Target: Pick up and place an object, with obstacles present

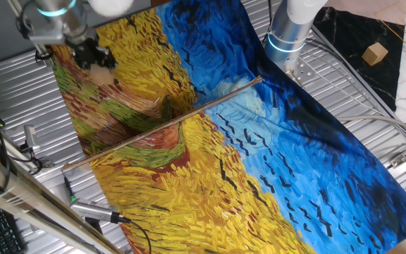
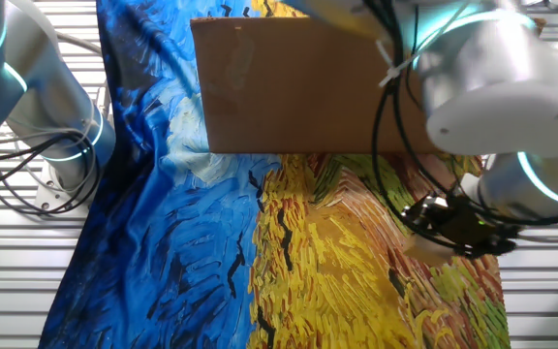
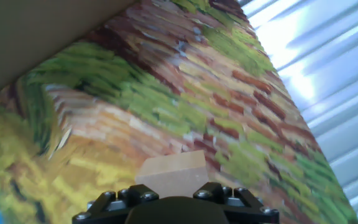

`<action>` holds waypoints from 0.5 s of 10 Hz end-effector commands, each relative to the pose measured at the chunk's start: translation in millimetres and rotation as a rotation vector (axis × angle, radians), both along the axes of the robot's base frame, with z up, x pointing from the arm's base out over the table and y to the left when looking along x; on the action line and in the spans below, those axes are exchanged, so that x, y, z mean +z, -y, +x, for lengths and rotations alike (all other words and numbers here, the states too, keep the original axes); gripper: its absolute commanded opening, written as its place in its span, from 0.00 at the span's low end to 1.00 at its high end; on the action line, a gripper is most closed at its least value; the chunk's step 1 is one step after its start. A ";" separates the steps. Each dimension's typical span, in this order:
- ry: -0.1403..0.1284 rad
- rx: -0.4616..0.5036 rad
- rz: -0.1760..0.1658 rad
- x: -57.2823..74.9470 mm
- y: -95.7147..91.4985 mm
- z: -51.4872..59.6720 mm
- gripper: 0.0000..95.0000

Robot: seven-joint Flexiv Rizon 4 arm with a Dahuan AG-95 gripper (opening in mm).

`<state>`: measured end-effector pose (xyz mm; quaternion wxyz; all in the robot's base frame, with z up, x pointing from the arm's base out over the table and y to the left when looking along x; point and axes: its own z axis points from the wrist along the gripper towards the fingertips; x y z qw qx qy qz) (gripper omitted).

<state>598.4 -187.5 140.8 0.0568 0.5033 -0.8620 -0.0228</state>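
Note:
The light tan wooden cube is held above the painted cloth, in my gripper in the hand view. The two black fingers are closed on the cube, with it held between them. In one fixed view the gripper hangs at the cloth's far left corner, with the cube in it. In the other fixed view the gripper is low at the right, the cube held in it. The top edge of the brown cardboard board runs diagonally across the cloth, well clear of the gripper.
A brown cardboard board stands just behind the gripper and also fills the hand view's top left. A second arm's base stands at the far edge. Another tan block sits off the cloth. Tools lie by the near edge.

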 end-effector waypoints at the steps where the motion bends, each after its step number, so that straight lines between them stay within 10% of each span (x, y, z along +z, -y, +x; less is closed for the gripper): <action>1: -0.007 -0.004 -0.004 13.9 4.4 1.6 0.00; 5: 0.014 0.008 -0.020 13.9 4.4 1.6 0.00</action>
